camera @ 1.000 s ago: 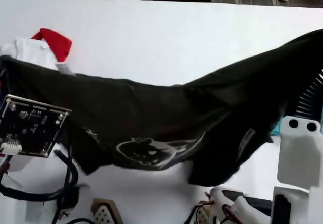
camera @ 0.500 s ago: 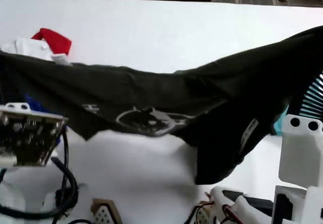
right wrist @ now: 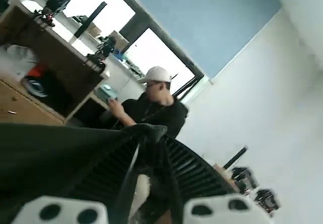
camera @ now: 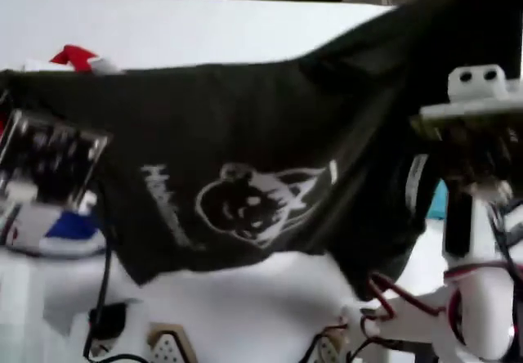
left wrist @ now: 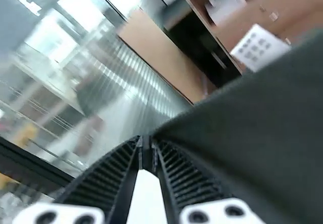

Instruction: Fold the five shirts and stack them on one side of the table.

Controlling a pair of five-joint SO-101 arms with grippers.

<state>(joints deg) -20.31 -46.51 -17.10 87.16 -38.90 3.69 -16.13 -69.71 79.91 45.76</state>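
Observation:
A black shirt (camera: 245, 159) with a white skull print hangs spread in the air above the table, stretched between both arms. In the left wrist view my left gripper (left wrist: 146, 140) is shut, with the black shirt (left wrist: 257, 138) pinched at its tip and falling away to one side. In the right wrist view my right gripper (right wrist: 147, 133) is shut on a bunched corner of the black shirt (right wrist: 50, 153). The left arm's wrist board (camera: 51, 167) sits at the shirt's left end. The right arm's white body (camera: 478, 105) is at its right end.
A red and white garment (camera: 76, 57) lies at the table's back left, mostly hidden by the raised shirt. Blue cloth (camera: 72, 226) shows under the left arm, and a teal piece (camera: 440, 199) by the right arm. The white table (camera: 204, 20) stretches behind.
Both arms have lifted the black shirt up off the table toward the camera. It now hangs higher and flatter, with the skull print showing fully.

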